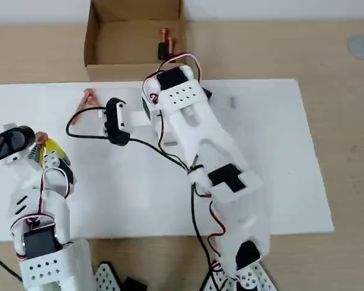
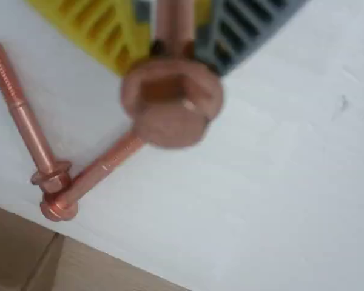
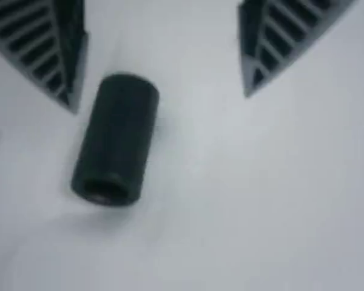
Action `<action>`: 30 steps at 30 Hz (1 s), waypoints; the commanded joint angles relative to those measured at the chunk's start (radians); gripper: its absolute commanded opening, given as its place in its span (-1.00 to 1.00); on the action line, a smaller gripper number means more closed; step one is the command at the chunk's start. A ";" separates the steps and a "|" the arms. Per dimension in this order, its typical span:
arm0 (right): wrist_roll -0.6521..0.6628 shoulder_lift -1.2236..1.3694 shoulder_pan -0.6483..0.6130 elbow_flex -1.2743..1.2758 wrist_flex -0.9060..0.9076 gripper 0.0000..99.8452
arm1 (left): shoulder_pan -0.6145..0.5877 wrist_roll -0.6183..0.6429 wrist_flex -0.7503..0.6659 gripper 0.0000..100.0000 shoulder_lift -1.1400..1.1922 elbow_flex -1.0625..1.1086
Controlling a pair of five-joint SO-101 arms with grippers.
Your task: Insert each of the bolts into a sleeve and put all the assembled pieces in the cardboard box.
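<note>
Mid-task: two pieces (image 1: 165, 43) lie in the box (image 1: 92, 42); three bolts (image 1: 87, 102) remain unsleeved.
Our left gripper (image 2: 173, 27) clamps one bolt (image 2: 171, 104), two lying near it; our right gripper (image 3: 161, 97) hovers wide over a sleeve (image 3: 115, 139).

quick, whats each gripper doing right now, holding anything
left gripper: shut on a copper bolt.
right gripper: open, holding nothing; a black sleeve lies loose under it.
</note>
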 commanded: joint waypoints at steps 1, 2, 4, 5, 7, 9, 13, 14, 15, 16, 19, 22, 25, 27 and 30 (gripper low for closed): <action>-0.011 0.010 0.019 0.002 -0.040 -0.57 | 0.011 -0.012 0.003 -0.98 -0.016 -0.071; -0.011 0.018 0.025 0.002 -0.046 -0.57 | 0.011 -0.012 0.003 -0.98 -0.016 -0.071; -0.009 0.031 0.039 0.002 -0.054 -0.57 | 0.011 -0.012 0.003 -0.98 -0.016 -0.071; -0.008 0.041 0.044 0.002 -0.055 -0.57 | 0.011 -0.012 0.003 -0.98 -0.016 -0.071; -0.008 0.058 0.056 0.002 -0.071 -0.57 | 0.011 -0.012 0.003 -0.98 -0.016 -0.071; -0.008 0.074 0.070 0.002 -0.087 -0.57 | 0.011 -0.012 0.005 -0.98 -0.016 -0.072; -0.006 0.114 0.084 0.002 -0.110 -0.57 | 0.009 -0.012 0.005 -0.98 -0.016 -0.075; -0.006 0.127 0.085 0.002 -0.118 -0.57 | 0.009 -0.012 0.005 -0.98 -0.018 -0.075; -0.006 0.139 0.085 0.002 -0.127 -0.57 | 0.009 -0.012 0.005 -0.98 -0.018 -0.075; -0.006 0.151 0.085 0.002 -0.135 -0.57 | 0.009 -0.012 0.005 -0.98 -0.018 -0.075; -0.009 0.176 0.081 0.001 -0.157 -0.57 | 0.009 -0.012 0.005 -0.98 -0.018 -0.074; -0.012 0.185 0.070 -0.008 -0.161 -0.57 | 0.009 -0.014 0.005 -0.98 -0.018 -0.072; -0.049 0.186 0.068 -0.030 -0.167 -0.57 | 0.009 -0.014 0.005 -0.98 -0.018 -0.074; -0.063 0.188 0.068 -0.042 -0.167 -0.57 | 0.009 -0.014 0.005 -0.98 -0.018 -0.074; -0.063 0.202 0.068 -0.044 -0.167 -0.59 | 0.009 -0.014 0.005 -0.98 -0.018 -0.074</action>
